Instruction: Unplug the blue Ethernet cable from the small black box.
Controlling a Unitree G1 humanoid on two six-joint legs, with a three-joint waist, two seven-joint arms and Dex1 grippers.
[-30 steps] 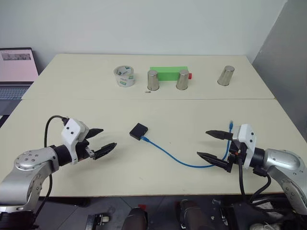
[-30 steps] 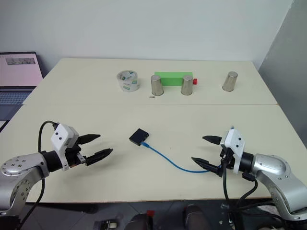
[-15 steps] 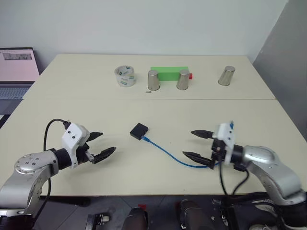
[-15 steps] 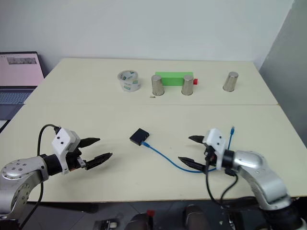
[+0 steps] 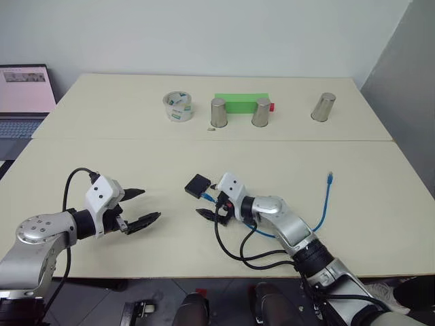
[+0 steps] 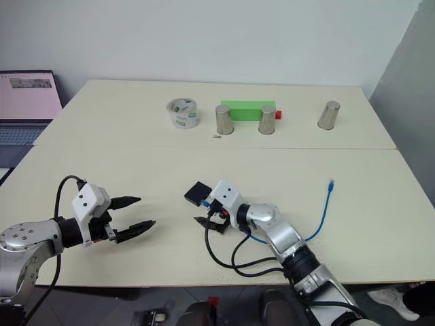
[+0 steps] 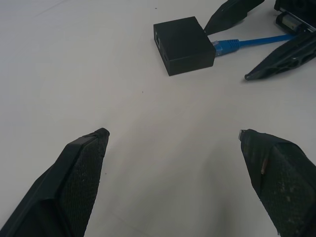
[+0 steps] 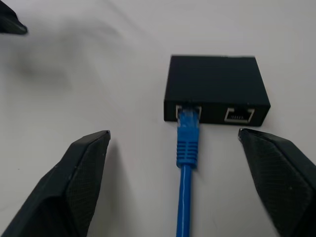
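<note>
The middle stretch of the thin bright blue Ethernet cable [image 5: 325, 204] is hidden under the right arm's silver forearm and its looped black robot cables [image 5: 238, 252], so its run from the plug to the free end cannot be followed. That free end, with a small plug too tiny to make out, lies on the cream table [image 5: 204, 146] at about 3 o'clock from the small flat matte black box [image 5: 197, 185]. A laptop with a pinkish screen [image 5: 26, 92] is cut off at the table's 10 o'clock edge.

The right gripper [image 5: 213, 202] reaches across to the table's middle, its fingers pointing at the box from about 4 o'clock. Its two black fingers stand apart, one on each side of the cable just behind the plug, clasping nothing. In the right wrist view the cable's blue ribbed boot [image 8: 188, 133] sits in the left of the box's two ports, and the fingertips [image 8: 84, 168] are clear of it on both sides.

The left gripper [image 5: 141, 207] hangs low over the table at about 8 o'clock from the box, well apart from it, fingers [image 7: 81, 168] spread wide and empty. Their inner faces are rough and grainy.

Along the far side stand a roll of clear tape [image 5: 177, 108], a bright green rectangular block [image 5: 240, 103] with a small red piece at its end, and three dull metal cups [image 5: 217, 113].
</note>
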